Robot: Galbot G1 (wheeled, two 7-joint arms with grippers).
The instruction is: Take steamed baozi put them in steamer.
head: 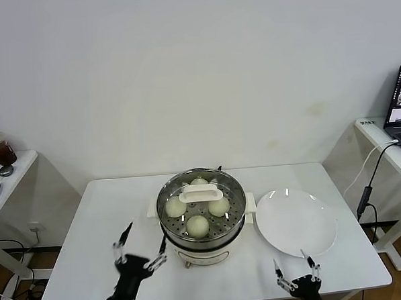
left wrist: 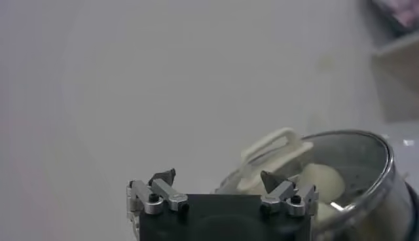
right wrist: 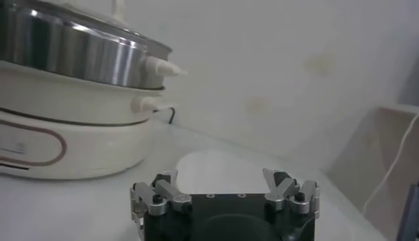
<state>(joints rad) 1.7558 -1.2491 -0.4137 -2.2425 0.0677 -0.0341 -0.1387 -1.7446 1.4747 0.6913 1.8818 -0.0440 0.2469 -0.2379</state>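
Right now I have my left gripper (head: 139, 244) hovering high over the table (head: 79, 264), just left of the steamer (head: 202, 220), its fingers spread apart and holding nothing. My right gripper (head: 295, 269) sits near the table's front edge, just below the white plate (head: 296, 222), fingers likewise parted and empty. All four steamed baozi (head: 198, 225) lie on the steamer's perforated tray under the glass lid (head: 201, 193) with its white handle.
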